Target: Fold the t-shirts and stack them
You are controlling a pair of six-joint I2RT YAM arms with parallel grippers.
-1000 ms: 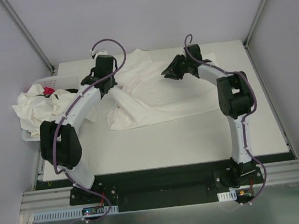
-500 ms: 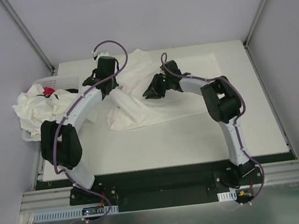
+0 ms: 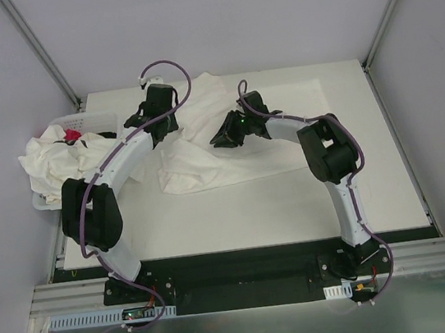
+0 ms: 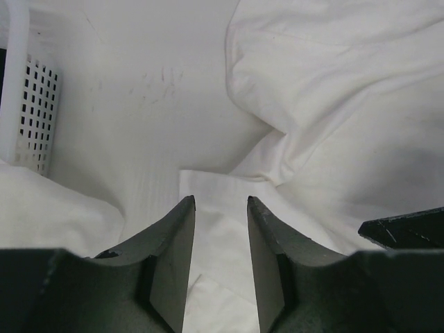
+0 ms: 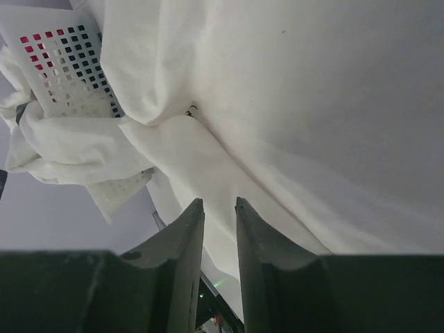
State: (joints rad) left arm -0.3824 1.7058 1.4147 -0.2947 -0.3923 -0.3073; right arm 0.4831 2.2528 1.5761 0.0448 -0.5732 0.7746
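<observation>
Left hand parted, empty, tips down over edge of spread t-shirt on bench.
Right hand narrowly parted, gripping nothing, arm bent leftward across same shirt; other t-shirts heaped on basket.

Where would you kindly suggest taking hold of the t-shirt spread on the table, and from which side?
Grip the flat corner of the t-shirt just ahead of the left pincer, coming in low from the basket side. That edge lies flat on bare table, so a finger can likely slide under; the fabric beyond is bunched into folds.
</observation>
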